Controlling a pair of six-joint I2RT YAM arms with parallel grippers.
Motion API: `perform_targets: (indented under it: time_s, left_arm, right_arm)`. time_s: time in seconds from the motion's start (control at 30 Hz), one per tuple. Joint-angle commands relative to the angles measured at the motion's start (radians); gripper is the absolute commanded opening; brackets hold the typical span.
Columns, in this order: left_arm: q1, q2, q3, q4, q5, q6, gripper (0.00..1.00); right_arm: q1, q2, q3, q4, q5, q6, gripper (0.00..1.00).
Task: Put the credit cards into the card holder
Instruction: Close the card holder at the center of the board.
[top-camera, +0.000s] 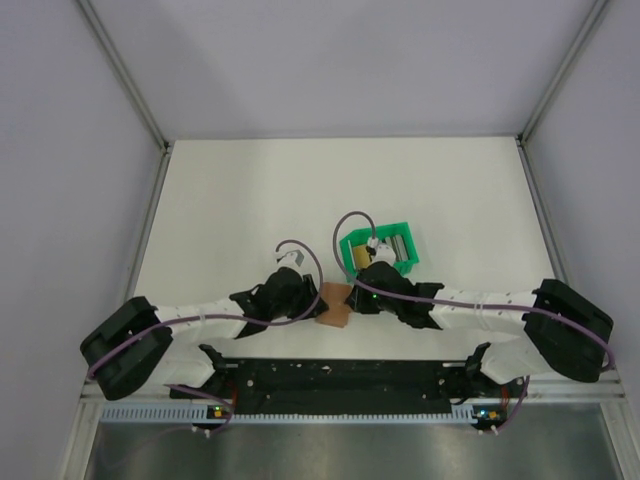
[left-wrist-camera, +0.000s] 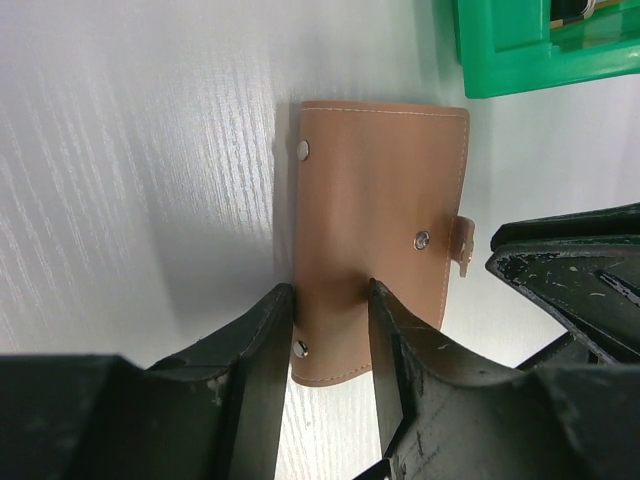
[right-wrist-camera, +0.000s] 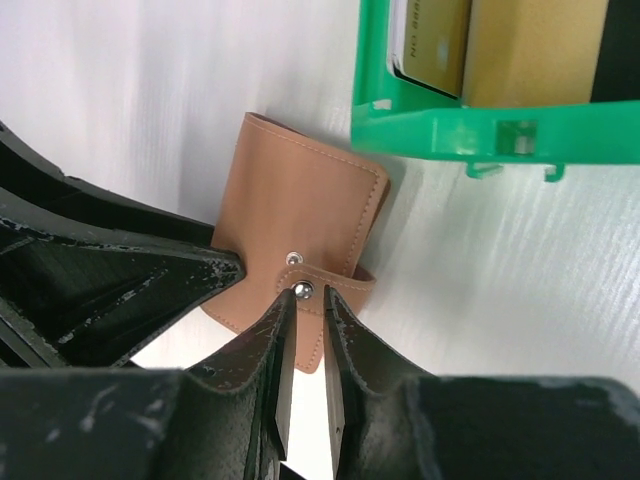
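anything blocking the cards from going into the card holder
Yes: the card holder is folded shut over its slots. Its strap sits just beyond the right gripper fingertips. The cards are in the green tray.

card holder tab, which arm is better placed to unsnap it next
Right, probably: its tool sits right at the snap tab on the card holder; the left tool is at the opposite edge.

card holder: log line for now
card holder folded flat | left gripper astride its edge | right gripper at strap | cards in green tray
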Motion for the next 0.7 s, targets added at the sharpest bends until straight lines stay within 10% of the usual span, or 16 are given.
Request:
perform_targets:
  time_s: [0.0, 0.67]
  left_arm:
    - [-0.013, 0.053, -0.035, -0.198, -0.064, 0.003, 0.42]
    - [-0.050, 0.063, -0.024, -0.218, -0.078, -0.020, 0.39]
  right_arm:
    - [-0.006, -0.037, -0.010, -0.008, 0.033, 0.011, 0.16]
    - [-0.028, 0.056, 0.054, 0.033, -0.001, -0.036, 0.11]
